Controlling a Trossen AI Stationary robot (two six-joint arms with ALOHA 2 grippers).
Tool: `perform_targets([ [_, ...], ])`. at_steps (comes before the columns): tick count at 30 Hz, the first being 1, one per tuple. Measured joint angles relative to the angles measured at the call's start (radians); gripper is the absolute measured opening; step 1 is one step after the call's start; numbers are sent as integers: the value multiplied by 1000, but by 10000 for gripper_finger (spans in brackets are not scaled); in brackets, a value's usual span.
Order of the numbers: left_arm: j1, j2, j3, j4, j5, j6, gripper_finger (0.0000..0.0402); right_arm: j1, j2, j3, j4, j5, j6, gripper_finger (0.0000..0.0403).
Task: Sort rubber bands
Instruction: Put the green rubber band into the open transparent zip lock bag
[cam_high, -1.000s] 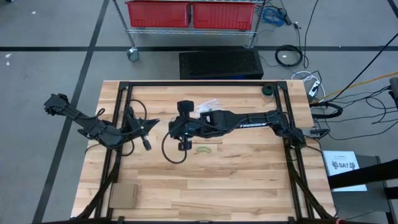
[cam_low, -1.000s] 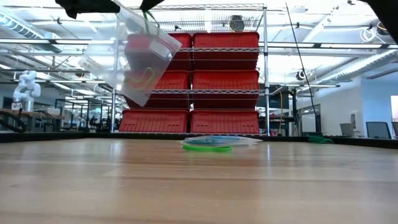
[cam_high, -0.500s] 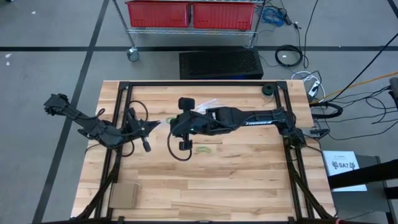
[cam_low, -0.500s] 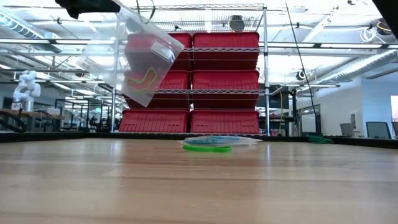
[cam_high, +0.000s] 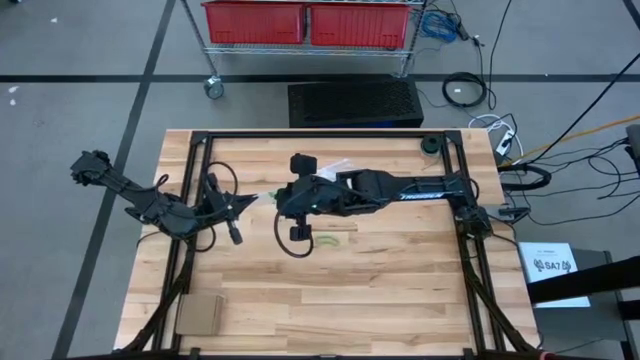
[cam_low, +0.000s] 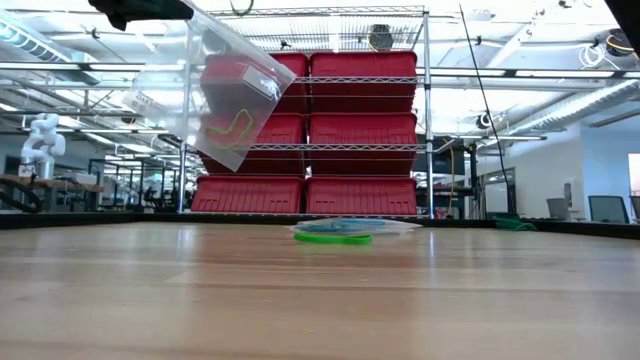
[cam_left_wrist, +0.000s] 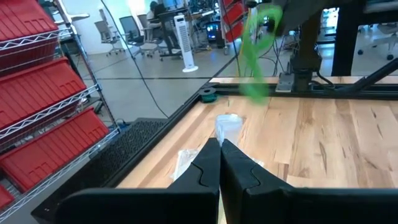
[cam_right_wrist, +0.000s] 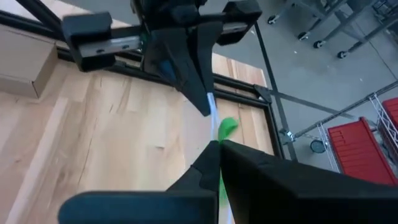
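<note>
Bright, even overhead light is filling the room, throwing only faint soft shadows on the wooden table (cam_high: 400, 270). In the low view the ceiling lights (cam_low: 60, 70) are glaring behind a clear plastic bag (cam_low: 225, 95). A green rubber band (cam_left_wrist: 255, 56) is blurring in the left wrist view.

Both arms are matt black, built of chunky jointed segments, with a looping black cable (cam_high: 285, 243) hanging off the right one. Its forearm carries small white lettering (cam_high: 412, 197), seemingly a maker's name. The black tapered fingers (cam_left_wrist: 208, 171) have stepped, notched edges.
</note>
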Motion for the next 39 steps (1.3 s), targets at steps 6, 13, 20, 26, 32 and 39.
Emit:
perform_targets([
  [6,0,0,0,0,0,0,0,-13,8,0,6,-31,4,0],
  [13,0,0,0,1,0,0,0,-21,20,0,-4,-26,4,0],
  [20,0,0,0,2,0,-1,0,-23,20,0,-4,-26,9,0],
  [26,-1,0,0,8,1,1,0,-34,35,-1,-33,-27,23,0],
  [32,-1,0,0,8,1,2,0,-34,45,-1,-41,-25,23,0],
  [39,-1,0,0,8,1,5,0,-44,45,-1,-82,-61,62,0],
])
